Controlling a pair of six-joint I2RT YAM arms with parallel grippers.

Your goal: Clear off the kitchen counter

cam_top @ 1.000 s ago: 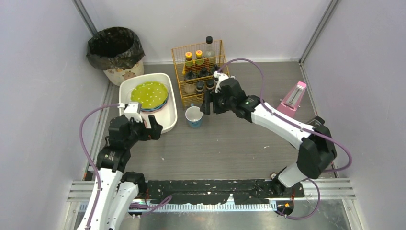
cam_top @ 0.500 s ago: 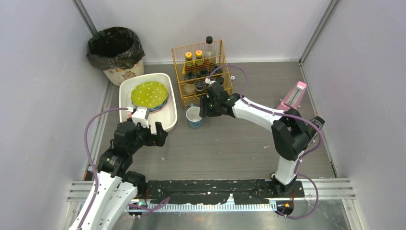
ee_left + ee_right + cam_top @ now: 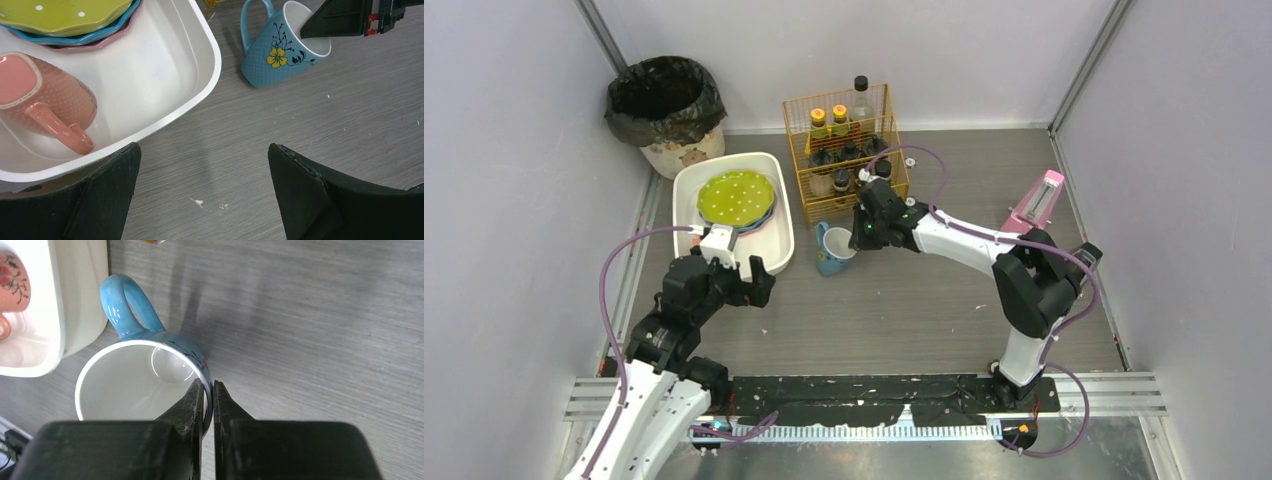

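A blue mug with a yellow flower stands tilted on the grey kitchen counter, just right of the white tub. My right gripper is shut on its rim, one finger inside the white interior and one outside. The handle points toward the tub. My left gripper hovers open over bare counter by the tub's near corner, with nothing between its fingers.
The tub holds stacked plates and a pink mug on its side. A yellow wire basket of bottles stands behind the blue mug. A black-lined bin sits far left, a pink object at right.
My right gripper has come down and shut on the blue mug's rim, and the mug now leans. The left arm shifted slightly right and is still moving slowly.
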